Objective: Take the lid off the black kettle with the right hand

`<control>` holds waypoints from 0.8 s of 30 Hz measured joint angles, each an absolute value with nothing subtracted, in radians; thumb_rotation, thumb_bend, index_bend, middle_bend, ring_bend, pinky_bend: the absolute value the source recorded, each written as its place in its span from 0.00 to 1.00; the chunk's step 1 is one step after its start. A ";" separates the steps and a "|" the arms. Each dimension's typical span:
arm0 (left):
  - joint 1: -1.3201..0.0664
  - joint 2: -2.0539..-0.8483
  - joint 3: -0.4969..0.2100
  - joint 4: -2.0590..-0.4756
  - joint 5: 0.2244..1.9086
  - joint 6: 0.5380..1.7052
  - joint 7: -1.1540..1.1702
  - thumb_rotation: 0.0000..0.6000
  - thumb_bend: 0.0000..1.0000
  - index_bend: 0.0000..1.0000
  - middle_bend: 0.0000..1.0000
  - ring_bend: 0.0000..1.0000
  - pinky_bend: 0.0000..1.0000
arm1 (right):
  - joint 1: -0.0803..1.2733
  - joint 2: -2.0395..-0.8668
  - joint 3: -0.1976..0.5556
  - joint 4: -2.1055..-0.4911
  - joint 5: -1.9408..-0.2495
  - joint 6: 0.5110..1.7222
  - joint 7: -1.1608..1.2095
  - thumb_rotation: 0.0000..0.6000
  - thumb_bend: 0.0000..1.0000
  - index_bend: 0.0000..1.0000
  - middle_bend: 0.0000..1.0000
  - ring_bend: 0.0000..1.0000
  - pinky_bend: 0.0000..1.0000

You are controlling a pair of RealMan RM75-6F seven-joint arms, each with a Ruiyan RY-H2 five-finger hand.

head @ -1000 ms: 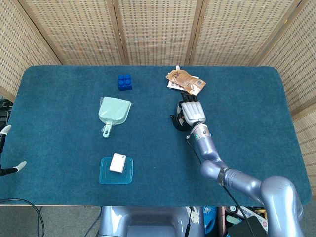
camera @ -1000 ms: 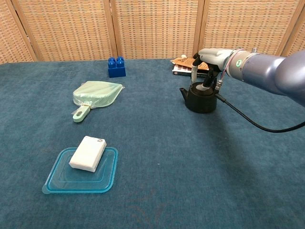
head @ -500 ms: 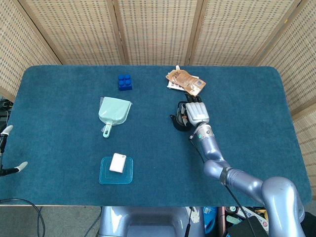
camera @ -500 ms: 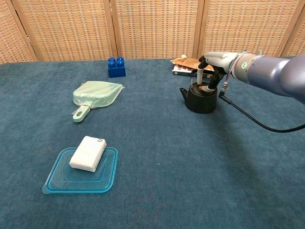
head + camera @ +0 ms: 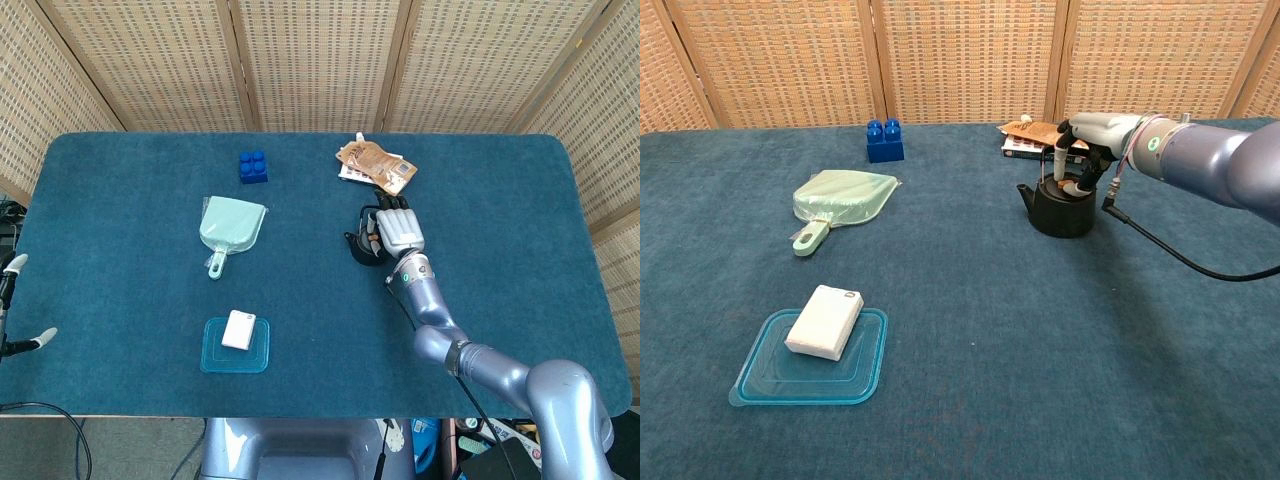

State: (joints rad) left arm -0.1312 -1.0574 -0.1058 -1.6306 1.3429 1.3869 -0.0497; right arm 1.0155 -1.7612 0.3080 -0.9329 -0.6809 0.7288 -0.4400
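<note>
Kettle (image 5: 1060, 208) sits directly under the right hand (image 5: 1086, 140), whose fingers (image 5: 1061, 160) reach down at its lid (image 5: 1072, 187); whether they grip it I cannot tell, so lifting seems left.

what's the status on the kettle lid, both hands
Right hand over black kettle, fingers down at its lid; grip unclear. Left hand only partly visible at table edge. Snack packets just behind kettle.
</note>
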 measured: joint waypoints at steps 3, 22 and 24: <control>-0.131 -1.057 -0.106 -1.631 1.342 1.387 -0.050 1.00 0.11 0.00 0.00 0.00 0.00 | 1.015 -1.765 0.307 -0.923 -0.680 0.723 -0.439 1.00 0.55 0.56 0.00 0.00 0.00; -0.133 -1.059 -0.105 -1.632 1.339 1.384 -0.041 1.00 0.11 0.00 0.00 0.00 0.00 | 0.999 -1.780 0.312 -0.892 -0.742 0.735 -0.387 1.00 0.58 0.65 0.00 0.00 0.00; -0.133 -1.059 -0.105 -1.632 1.340 1.384 -0.041 1.00 0.11 0.00 0.00 0.00 0.00 | 0.996 -1.778 0.314 -0.891 -0.746 0.736 -0.383 1.00 0.58 0.65 0.00 0.00 0.00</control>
State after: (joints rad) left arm -0.1334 -1.0594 -0.1046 -1.6319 1.3395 1.3841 -0.0408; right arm 0.9963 -1.7781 0.3142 -0.8907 -0.7458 0.7357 -0.3832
